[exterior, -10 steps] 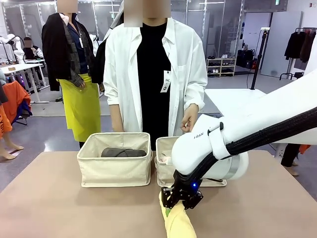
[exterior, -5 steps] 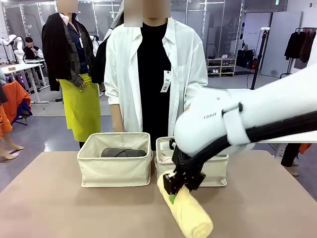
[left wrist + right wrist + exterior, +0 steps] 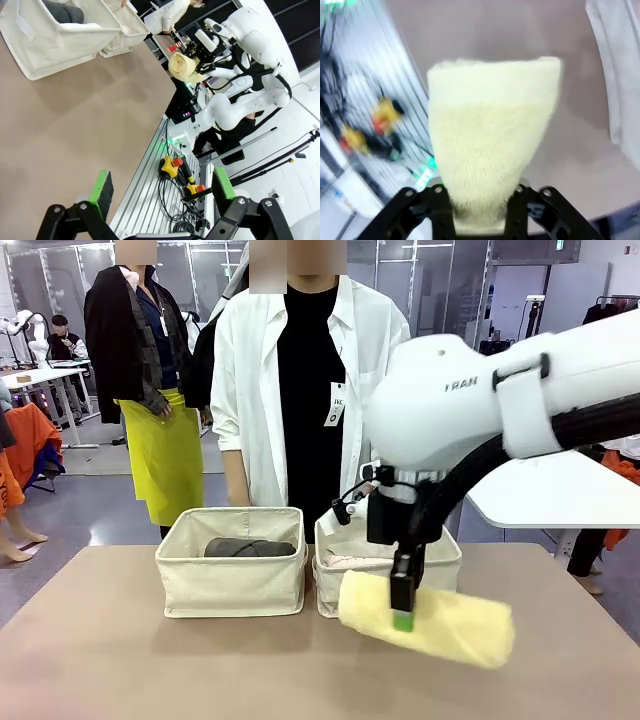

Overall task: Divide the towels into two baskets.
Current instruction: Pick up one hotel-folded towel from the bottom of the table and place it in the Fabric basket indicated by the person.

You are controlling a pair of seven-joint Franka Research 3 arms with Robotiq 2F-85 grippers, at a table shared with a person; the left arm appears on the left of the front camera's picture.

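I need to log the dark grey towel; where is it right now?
In the front view, the dark grey towel lies inside the left basket, beside the right basket.

We find the front view evenly and brightly lit from overhead, sharp except for motion blur on the moving right arm and the yellow towel, with only soft shadows on the tabletop [image 3: 120, 660] beneath the baskets. The left wrist view is crisp but bends straight lines toward its edges. In the right wrist view we note heavy motion blur across the background, while the pale yellow towel [image 3: 490, 150] stays fairly sharp.
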